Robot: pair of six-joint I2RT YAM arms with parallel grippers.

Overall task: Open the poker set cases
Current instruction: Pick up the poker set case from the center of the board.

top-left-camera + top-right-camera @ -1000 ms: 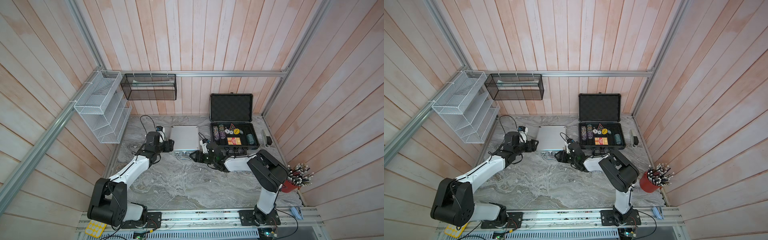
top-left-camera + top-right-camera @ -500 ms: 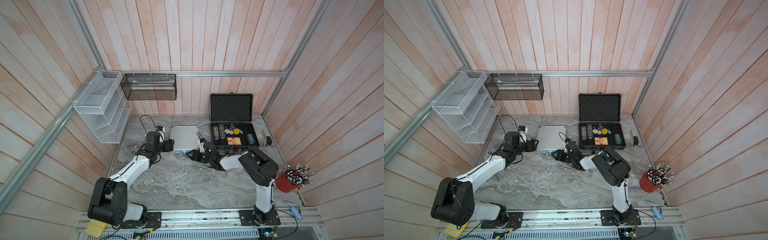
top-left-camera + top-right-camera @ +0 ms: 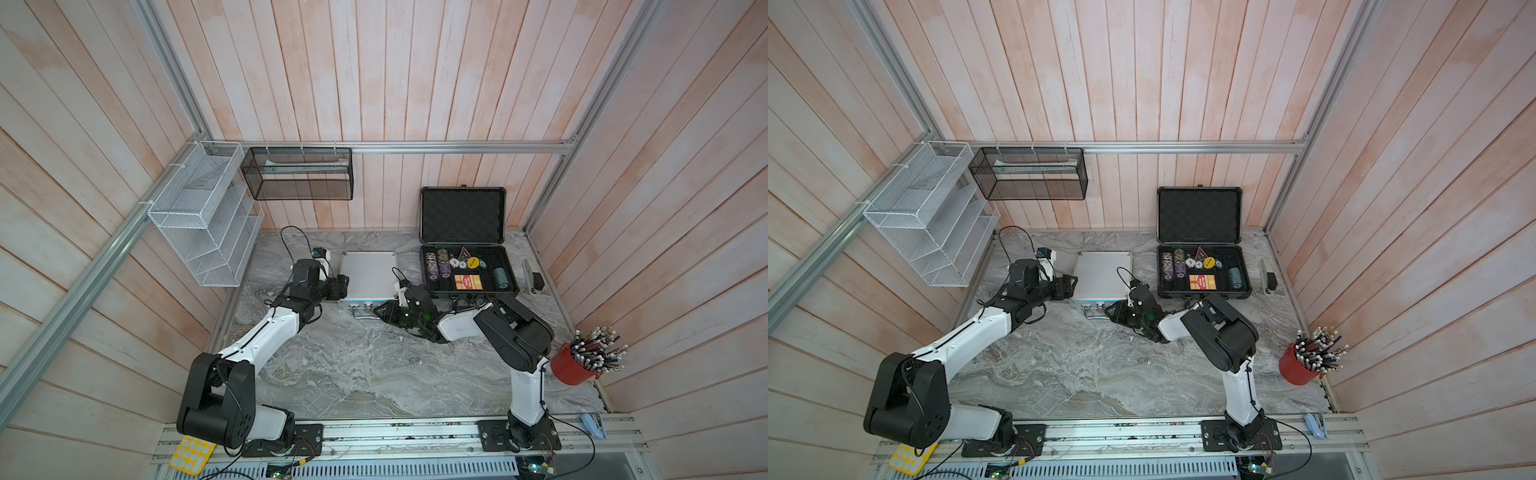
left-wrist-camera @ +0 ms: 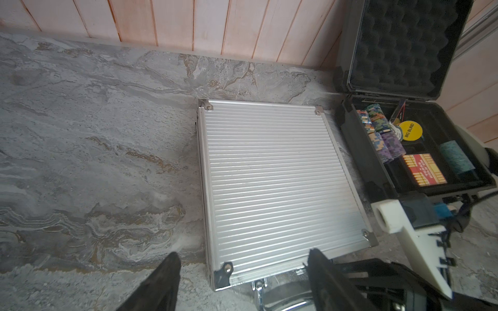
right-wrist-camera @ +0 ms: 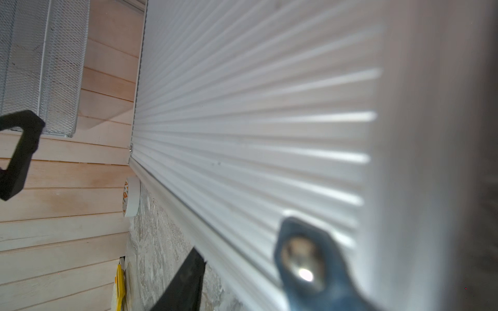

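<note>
1. Silver ribbed aluminium case point(image 3: 368, 274) lies shut; open dark grey case point(image 3: 463, 214) just beside it.
2. Right claw point(image 3: 380, 311) has reached its front edge to unlatch; pinch unclear.
3. Left claw point(image 3: 341, 286) spread at its corner.

I'm looking at a ribbed silver case point(image 3: 368, 274) in brushed aluminium. Its ridges are catching the light with a soft satin sheen, and its riveted metal corner caps point(image 4: 223, 273) are shining brighter. Toward the desk's far right corner, the dark case point(image 3: 463, 216) is showing matt hard-plastic walls and dull black egg-crate foam point(image 4: 404, 48). The desk point(image 3: 353, 374) is reading as smooth grey marbled stone or laminate; I cannot tell which. Behind it, pale wood planks point(image 3: 374, 83) are looking matt and whitewashed.
</note>
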